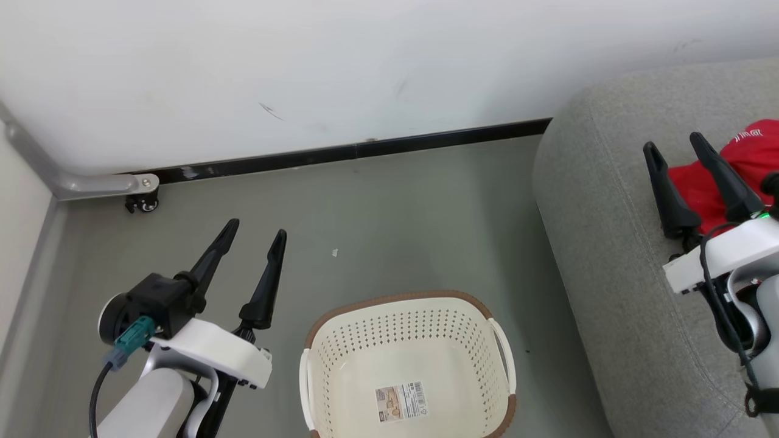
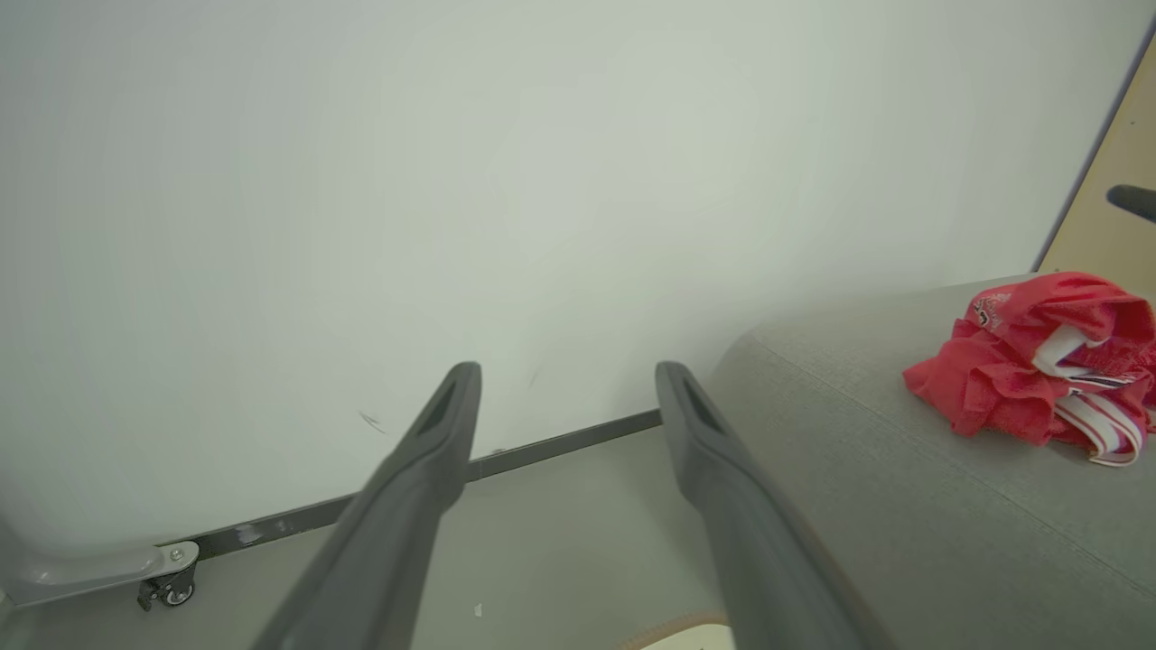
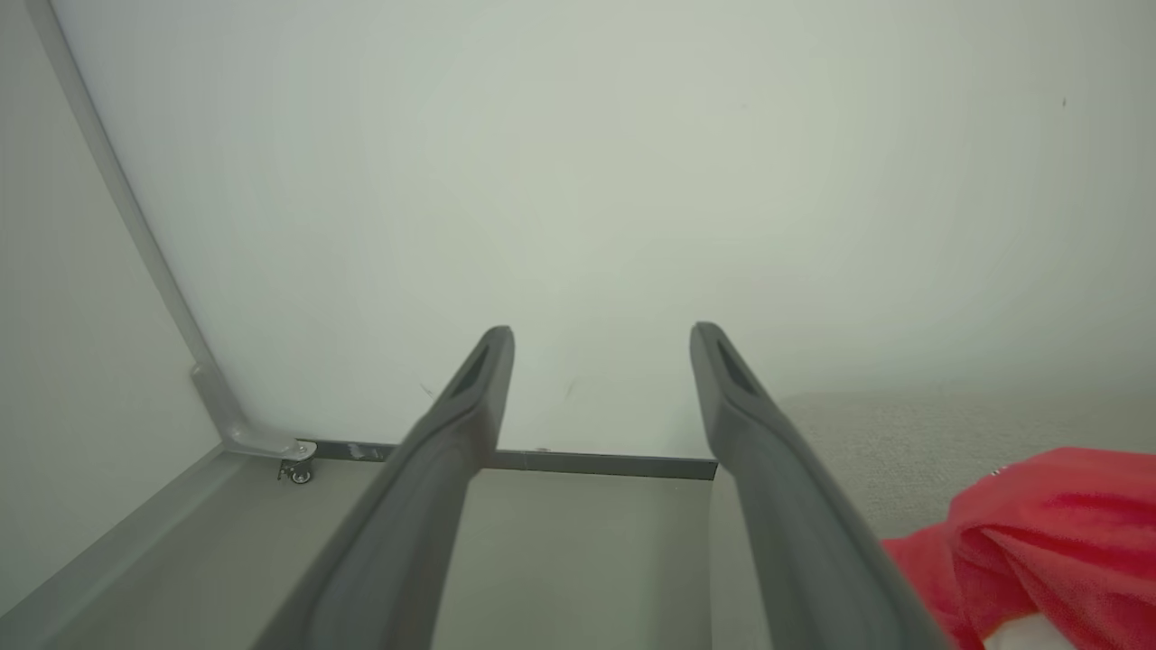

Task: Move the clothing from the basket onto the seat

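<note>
1. We see our left gripper (image 1: 257, 228) over the grey floor (image 1: 395, 213), just left of the basket (image 1: 395, 298). Its two dark fingers stand wide apart and hold nothing.
2. We see our right gripper (image 1: 672, 141) over the seat (image 1: 608, 243). Its fingers are spread wide too, with nothing between them.
3. The clothing (image 1: 751, 155) lies in a red heap on top of the seat, right beside the right gripper's fingers. We cannot tell if the fingers touch it.
4. In the left wrist view we see white stripes in the red heap.
5. The basket sits on the floor, close to the seat's left side. We see the paper label (image 1: 400, 401) on its bottom.
6. A white wall (image 1: 365, 61) stands behind it all.
</note>
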You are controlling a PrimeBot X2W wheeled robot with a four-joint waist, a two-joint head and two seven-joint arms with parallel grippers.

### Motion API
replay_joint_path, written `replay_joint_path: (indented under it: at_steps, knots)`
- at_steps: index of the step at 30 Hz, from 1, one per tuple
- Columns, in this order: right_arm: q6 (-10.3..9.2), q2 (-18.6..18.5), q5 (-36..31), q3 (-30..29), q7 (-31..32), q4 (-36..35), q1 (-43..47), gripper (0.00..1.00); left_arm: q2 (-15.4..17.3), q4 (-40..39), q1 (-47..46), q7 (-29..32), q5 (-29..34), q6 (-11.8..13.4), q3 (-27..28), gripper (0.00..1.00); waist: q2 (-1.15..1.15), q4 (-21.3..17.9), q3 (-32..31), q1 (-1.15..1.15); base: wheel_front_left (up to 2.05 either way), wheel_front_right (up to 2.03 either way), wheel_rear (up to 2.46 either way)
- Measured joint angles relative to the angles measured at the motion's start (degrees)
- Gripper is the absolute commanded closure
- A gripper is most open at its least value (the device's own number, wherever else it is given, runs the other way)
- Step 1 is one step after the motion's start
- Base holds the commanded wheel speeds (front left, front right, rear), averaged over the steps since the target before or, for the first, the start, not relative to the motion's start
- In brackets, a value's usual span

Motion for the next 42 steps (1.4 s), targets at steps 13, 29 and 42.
replay_joint_path:
  at_steps: [13, 29, 42]
  knots:
    - [0.0, 5.1, -1.6, -3.5, 0.0, -5.4, 9.7, 0.0, -0.2, 1.3, 6.1, -0.3, -1.1, 1.8, 3.6, 0.0, 0.0, 2.7, -3.2, 0.0, 0.0, 0.0, 0.0]
    - [0.0, 8.9, -4.6, -5.1, 0.0, -10.5, 19.9, 0.0, -1.5, -0.9, 12.3, -0.5, 0.6, 2.6, 10.2, 0.0, 0.0, 5.0, -5.6, 0.0, 0.0, 0.0, 0.0]
    - [0.0, 11.1, -6.8, -6.3, 0.0, -13.8, 23.3, 0.0, -3.0, -2.7, 16.9, -0.5, 5.1, 2.7, 13.9, 0.0, 0.0, 5.0, -6.0, 0.0, 0.0, 0.0, 0.0]
